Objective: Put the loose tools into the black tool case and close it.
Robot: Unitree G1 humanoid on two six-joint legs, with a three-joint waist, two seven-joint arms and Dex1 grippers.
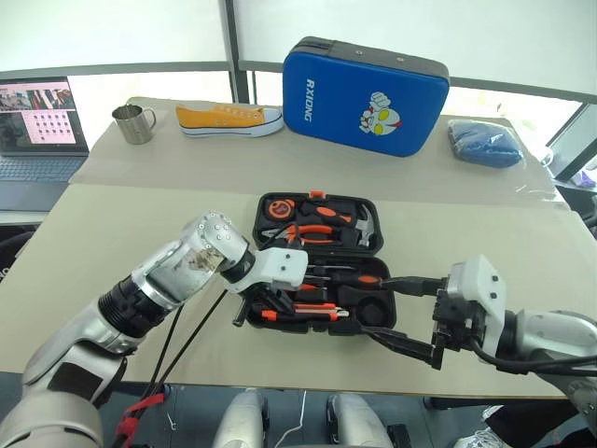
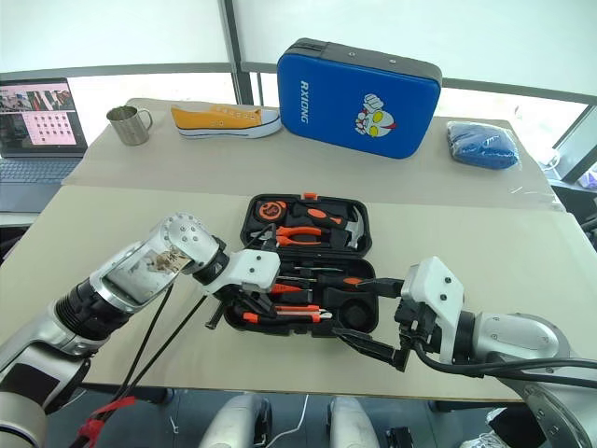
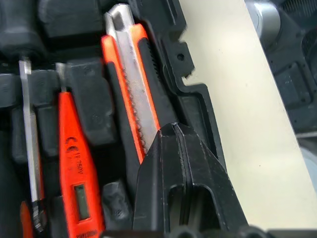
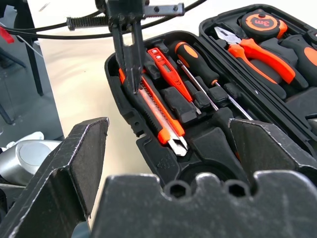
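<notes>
The black tool case [image 1: 317,266] lies open near the front edge of the tan worktop [image 1: 112,243], lid half at the back, tray half toward the robot. In the lid half sit the orange-handled pliers [image 1: 312,231], a tape measure [image 1: 277,207] and a hammer [image 1: 366,224].

The left end effector [image 4: 130,74] is down over the front-left corner of the tray, fingers pinched together with no gap, tips at the handle end of the black-and-orange utility knife [image 3: 131,94]. They meet right on the knife's end — can't tell from these views whether they actually pinch it or just press on it. The knife lies in the slot along the tray's front wall. Just beside it is the slim orange tester screwdriver [image 3: 74,163], and next to that a black-and-orange-handled screwdriver [image 4: 195,62], all lying roughly parallel.

The right end effector [image 1: 403,313] hangs at the tray's right end — spread wide, nothing between its fingers, one finger over the tray edge and the other off the front of the case.

Further back on the worktop: a blue padded case [image 1: 364,93], a yellow sneaker [image 1: 229,119], a metal mug [image 1: 135,123] and a blue cloth bundle [image 1: 485,143].
</notes>
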